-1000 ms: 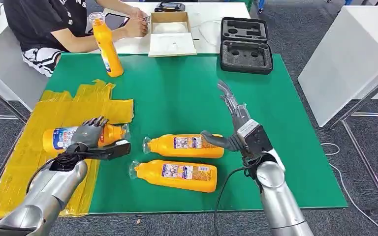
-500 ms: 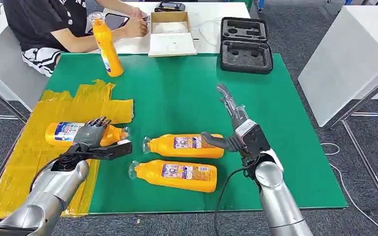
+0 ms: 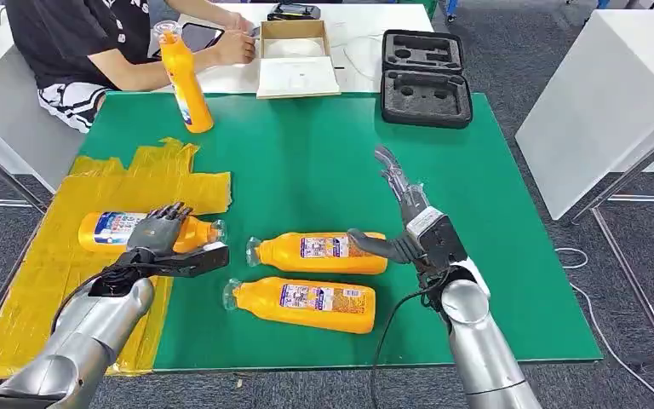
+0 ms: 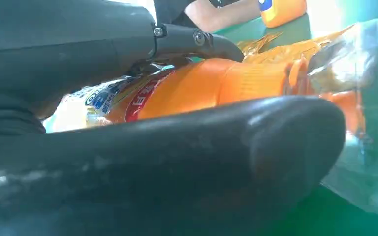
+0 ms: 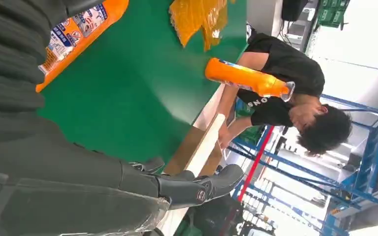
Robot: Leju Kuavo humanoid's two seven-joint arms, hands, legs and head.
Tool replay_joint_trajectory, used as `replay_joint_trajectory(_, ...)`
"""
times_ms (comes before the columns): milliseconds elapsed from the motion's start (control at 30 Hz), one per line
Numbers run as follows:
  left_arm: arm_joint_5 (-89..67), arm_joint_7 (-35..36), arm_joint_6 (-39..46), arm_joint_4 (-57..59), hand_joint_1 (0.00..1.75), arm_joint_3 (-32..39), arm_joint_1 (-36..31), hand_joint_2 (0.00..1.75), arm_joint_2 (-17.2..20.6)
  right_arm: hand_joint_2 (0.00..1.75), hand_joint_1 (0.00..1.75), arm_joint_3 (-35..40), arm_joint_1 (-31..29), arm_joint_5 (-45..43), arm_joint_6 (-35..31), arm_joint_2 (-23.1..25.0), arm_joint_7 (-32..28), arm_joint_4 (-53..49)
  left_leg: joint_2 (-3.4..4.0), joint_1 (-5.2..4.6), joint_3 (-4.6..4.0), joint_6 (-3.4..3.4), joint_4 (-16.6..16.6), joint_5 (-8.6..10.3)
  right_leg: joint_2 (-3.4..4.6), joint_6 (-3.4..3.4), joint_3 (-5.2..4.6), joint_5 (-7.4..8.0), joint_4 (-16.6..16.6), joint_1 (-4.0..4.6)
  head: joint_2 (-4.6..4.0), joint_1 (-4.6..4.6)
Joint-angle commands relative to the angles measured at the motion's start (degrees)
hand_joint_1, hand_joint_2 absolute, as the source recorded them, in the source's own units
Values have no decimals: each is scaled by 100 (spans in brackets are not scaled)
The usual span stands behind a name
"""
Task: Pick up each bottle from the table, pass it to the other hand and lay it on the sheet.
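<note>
Now left hand [image 3: 160,232] open over bottle [image 3: 111,232] on yellow sheet [image 3: 68,196] — right hand [image 3: 409,223] fingers spread, empty.

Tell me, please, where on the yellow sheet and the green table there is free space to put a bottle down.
The yellow sheet is bare nearer the robot than the bottle under the left hand. The green mat is open between the upright bottle and black case. Crowded: the two lying bottles beside the right hand.

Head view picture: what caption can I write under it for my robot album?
Robot's left hand is open over an orange bottle on the yellow sheet; two more bottles wait on the green table.
</note>
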Motion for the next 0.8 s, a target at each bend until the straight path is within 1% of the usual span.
replay_joint_trajectory(33,27,-12,-39,378,0,144,-184,0,-61,175,0,-81,-243,11,23,24,1,371,19,5,26,-16,5,-15,8,-6,27,-9,-2,6,0,0)
replay_joint_trajectory(67,27,-12,-39,378,0,144,-184,0,-61,175,0,-81,-243,11,23,24,1,371,15,3,18,-12,1,-9,7,-4,18,-5,-3,4,0,0)
replay_joint_trajectory(100,747,-732,35,-342,0,864,486,0,-774,175,0,-37,-117,731,-697,-87,333,288,22,6,33,-19,7,-19,9,-7,35,-12,-1,7,0,0)
replay_joint_trajectory(133,2907,-2892,-274,-2502,0,1108,1286,0,-548,175,0,-19,129,1630,-1106,-43,231,219,17,3,23,-14,3,-12,7,-5,23,-7,-3,4,0,0)
replay_joint_trajectory(167,5307,-2788,-717,-5116,0,822,2057,0,-479,175,0,-32,279,1865,-1222,-34,131,203,13,-1,27,-8,-10,-9,5,-2,28,-5,-14,0,0,0)
replay_joint_trajectory(200,5440,-2433,-805,-5701,0,715,2264,0,-435,175,0,-26,319,1936,-1250,-27,109,197,23,2,49,-14,-9,-24,10,-3,50,-16,-21,3,0,-2)
replay_joint_trajectory(233,5572,-2327,-775,-5881,0,688,2321,0,-428,175,0,17,322,2039,-1269,-42,100,197,18,4,23,-10,-1,-18,8,-2,26,-10,-14,4,0,-2)
replay_joint_trajectory(267,5666,-2314,-749,-5813,0,709,2299,0,-445,175,0,77,300,2225,-1336,-68,135,206,6,4,18,-8,4,-12,-2,-2,21,-9,-8,1,0,-2)
replay_joint_trajectory(300,5699,-2345,-734,-5721,0,719,2267,0,-439,175,0,84,288,2238,-1346,-51,141,212,12,11,32,-15,27,-37,-2,-6,40,-31,4,9,0,2)
replay_joint_trajectory(333,5746,-2413,-647,-5600,0,745,2234,0,-449,175,0,124,268,2379,-1399,-65,185,222,20,8,14,-9,9,-19,12,-5,16,-12,-6,5,0,11)
replay_joint_trajectory(367,5816,-2526,-541,-5414,0,779,2200,0,-460,175,0,183,251,2603,-1487,-64,253,222,35,-4,16,-10,0,-21,25,-5,12,-15,-6,-7,0,2)
replay_joint_trajectory(400,5816,-2526,-541,-5414,0,779,2200,0,-460,175,0,183,251,2603,-1487,-64,253,222,48,-1,15,-14,3,-26,38,-7,11,-13,-6,-3,0,4)
replay_joint_trajectory(433,5912,-2653,-458,-5287,0,826,2196,175,-485,175,0,216,248,2740,-1531,-56,300,216,61,-1,40,-23,4,-39,47,-11,36,-21,-5,-1,0,0)
replay_joint_trajectory(533,5950,-2701,-404,-5264,0,845,2218,175,-494,175,0,241,257,2791,-1536,-43,315,209,59,9,43,-46,23,-54,32,-19,40,-30,7,13,0,2)
replay_joint_trajectory(567,6036,-2734,-372,-5248,0,880,2246,175,-517,175,0,271,275,2885,-1539,-46,343,202,27,5,9,-27,4,-25,10,-10,7,-13,-6,6,0,2)
replay_joint_trajectory(633,6047,-2740,-371,-5244,0,883,2261,175,-517,175,0,277,283,2891,-1540,-41,344,206,35,11,38,-34,10,-38,18,-14,37,-24,-4,13,0,2)
replay_joint_trajectory(667,6047,-2740,-371,-5244,0,883,2261,175,-517,175,0,277,283,2891,-1540,-41,344,206,37,7,22,-27,4,-28,25,-10,18,-14,-5,9,0,-2)
replay_joint_trajectory(700,6047,-2740,-371,-5244,0,883,2261,175,-517,175,0,277,283,2891,-1540,-41,344,206,50,11,36,-34,10,-38,33,-12,32,-20,-2,13,0,0)
replay_joint_trajectory(767,6054,-2751,-354,-5228,0,861,2283,175,-505,175,0,296,284,2990,-1556,-52,365,232,33,6,11,-24,-1,-17,14,-8,6,-9,-6,8,0,2)
replay_joint_trajectory(800,6061,-2754,-345,-5216,0,856,2287,175,-506,175,0,306,284,3040,-1569,-59,377,238,37,9,21,-29,3,-24,15,-11,18,-14,-5,11,0,-2)
